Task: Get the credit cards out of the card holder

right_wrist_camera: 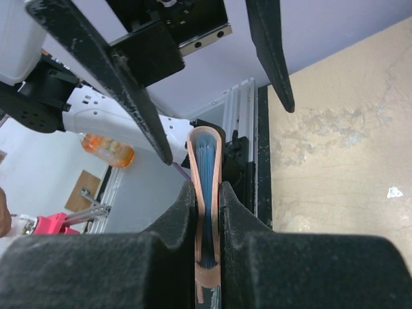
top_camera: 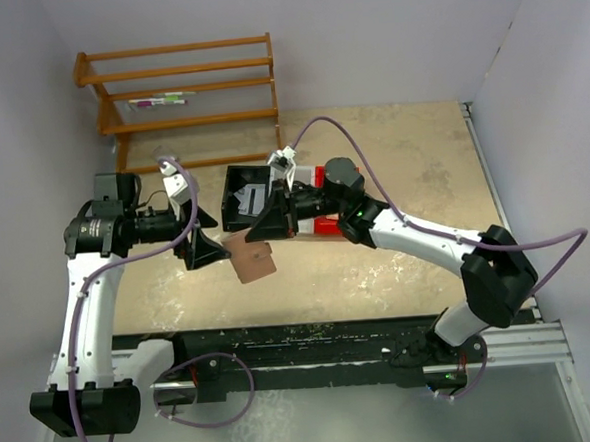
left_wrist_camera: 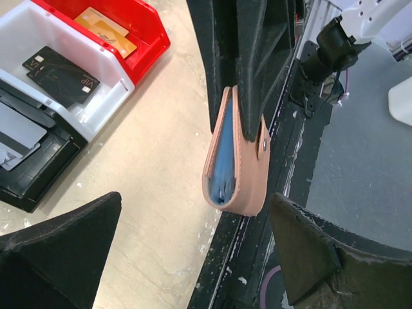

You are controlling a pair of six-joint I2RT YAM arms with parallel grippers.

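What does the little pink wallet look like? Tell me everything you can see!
The wallet is small, pinkish-brown and leather-like, with blue lining and a little metal stud. It is folded almost shut, so I cannot tell if cards are inside. The right gripper pinches one end, holding it up edge-on. The open left gripper sits close by, not touching.

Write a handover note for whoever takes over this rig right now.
Right gripper: shut on the holder, held up off the table.
Left gripper: open, facing the holder, not touching it.
Done: yellow cards lie in the red bin, black cards in the white bin, grey cards in the black bin.
Left: blue shows inside the holder, and I cannot tell if any cards are in it. Check, then probably pull them with the left gripper.
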